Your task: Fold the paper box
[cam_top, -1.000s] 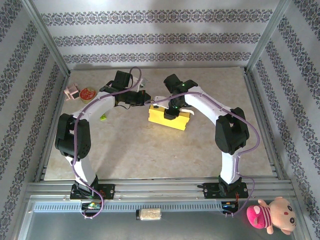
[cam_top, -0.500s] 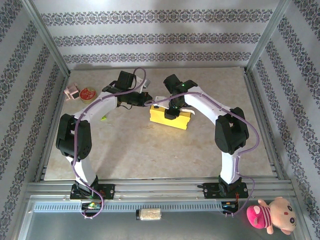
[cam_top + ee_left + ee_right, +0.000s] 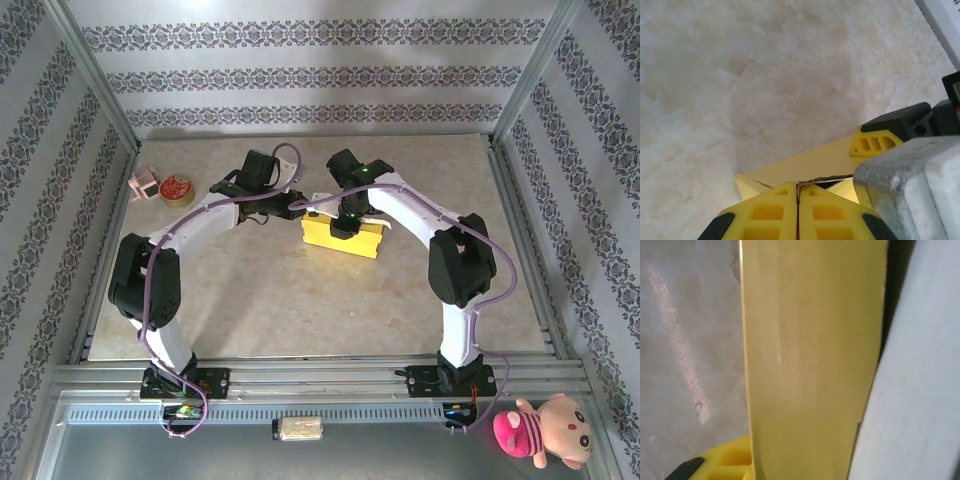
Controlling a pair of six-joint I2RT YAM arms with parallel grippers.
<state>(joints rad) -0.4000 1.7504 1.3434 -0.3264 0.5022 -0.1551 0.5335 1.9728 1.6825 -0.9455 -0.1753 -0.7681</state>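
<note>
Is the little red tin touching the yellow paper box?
Apart. The top external view shows the red tin far off to the left of the paper box, with a wide stretch of table separating them.

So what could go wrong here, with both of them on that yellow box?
The left gripper seems to pinch just a thin edge of the paper box; it could slip off, or the card could tear. The right gripper sits very close, so the two might bump.
</note>
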